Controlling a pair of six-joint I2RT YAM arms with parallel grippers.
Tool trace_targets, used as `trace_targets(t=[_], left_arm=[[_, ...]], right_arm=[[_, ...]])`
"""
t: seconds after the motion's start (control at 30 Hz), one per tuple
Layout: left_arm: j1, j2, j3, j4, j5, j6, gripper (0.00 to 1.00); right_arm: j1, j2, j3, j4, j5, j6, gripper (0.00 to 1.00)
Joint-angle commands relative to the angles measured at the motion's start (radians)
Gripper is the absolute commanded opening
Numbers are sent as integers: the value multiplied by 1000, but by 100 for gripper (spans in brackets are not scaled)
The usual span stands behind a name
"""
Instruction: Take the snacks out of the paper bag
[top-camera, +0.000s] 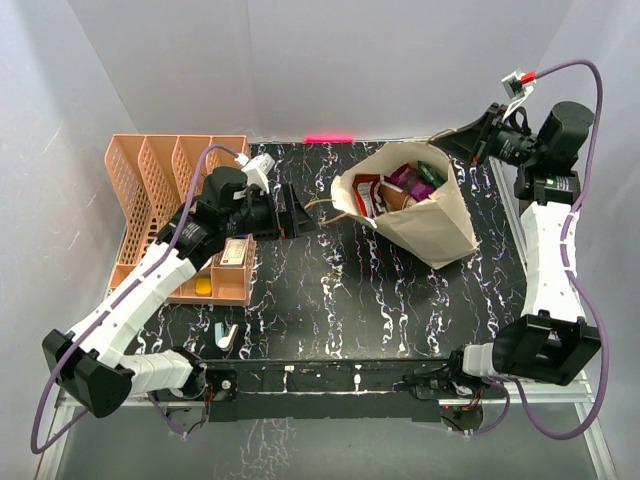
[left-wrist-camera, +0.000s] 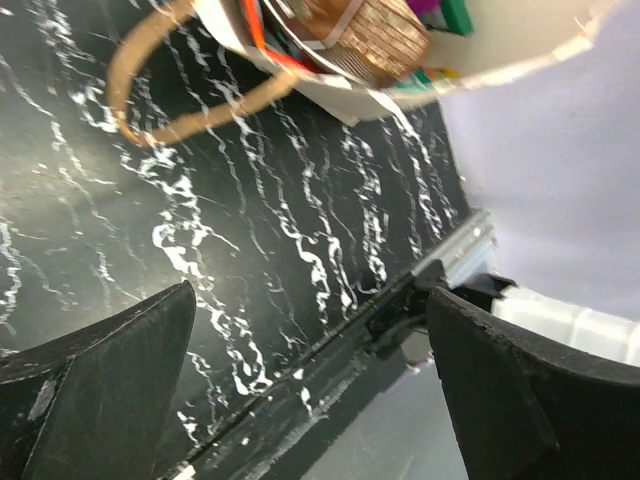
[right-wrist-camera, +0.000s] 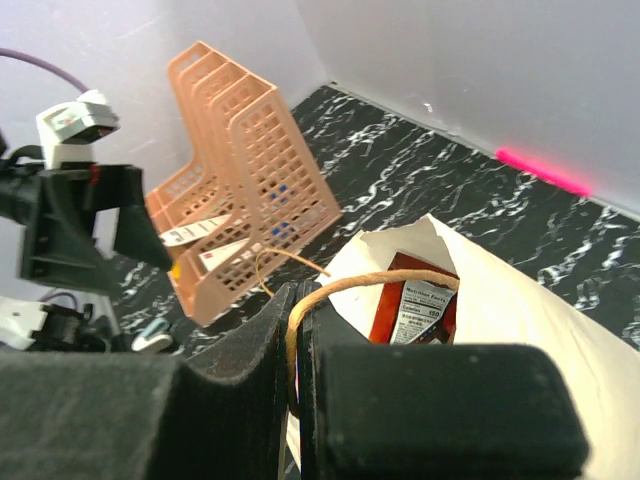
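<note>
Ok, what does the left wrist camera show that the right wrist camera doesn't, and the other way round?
Only the left wrist: the metal rail at the table's edge, and a bronze packet in the bag's mouth.
Only the right wrist: the peach file rack, the pink strip at the foot of the wall, and the right gripper shut on a cord handle.
Both: the paper bag, snacks in its mouth, the marbled table and the open left gripper.
</note>
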Motion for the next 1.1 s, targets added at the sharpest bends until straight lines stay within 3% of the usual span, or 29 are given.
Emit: trace_targets(t=[0.0, 0.13, 0.33, 0.4, 0.47, 0.63, 0.8, 0.93, 1.07], left_arm=[[-2, 76, 116, -120, -164, 106, 98], [-1, 175, 183, -158, -195, 143, 98], [-3, 252, 115, -5, 9, 87, 93], [-2, 271, 85, 19, 7, 78, 90], [-2, 296, 77, 29, 7, 84, 82], [-11, 316, 17, 152, 140, 24, 46], [-71, 302, -92, 279, 194, -87, 0], [-168, 281, -158, 370, 194, -155, 0], [-287, 262, -192, 416, 152, -191, 0]], right_arm=[[5, -94, -29, 146, -70, 151, 8], [5, -108, -31, 104, -80, 145, 8], [5, -125, -30, 1, -83, 64, 8], [5, -129, -27, -30, -101, 36, 8], [5, -135, -28, -52, -136, 12, 8], [6, -164, -40, -100, -143, -46, 8], [26, -202, -19, -257, -68, -238, 8], [103, -256, -34, -396, 98, -402, 8], [130, -336, -83, -437, 350, -433, 8]])
